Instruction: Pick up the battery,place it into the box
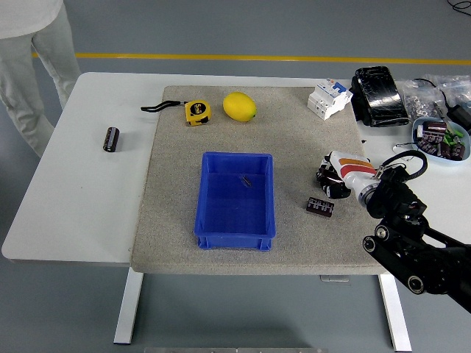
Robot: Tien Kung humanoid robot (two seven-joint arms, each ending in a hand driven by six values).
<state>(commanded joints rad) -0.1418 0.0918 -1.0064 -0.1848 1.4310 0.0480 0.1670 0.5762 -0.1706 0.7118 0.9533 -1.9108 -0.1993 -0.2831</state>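
No text is showing clearly enough to read. The yellow tape measure (196, 112), lying beyond the blue box (236, 200), is carrying a dark round label, but its print is staying too small to make out.

My right hand (333, 180) hangs at the grey mat's (169, 220) right edge, just above the small black battery pack (320, 206), with bare mat between that pack and the blue box (235, 200) at the mat's middle, so a straight pass leftward to its open top is free. Along the mat's far edge stand the yellow tape measure (196, 111), the lemon (239, 107) and the white circuit breaker (327, 97), well apart from that lane. The table's far right corner is crowded with a black wrapped block (378, 95) and a tray of parts (438, 140).
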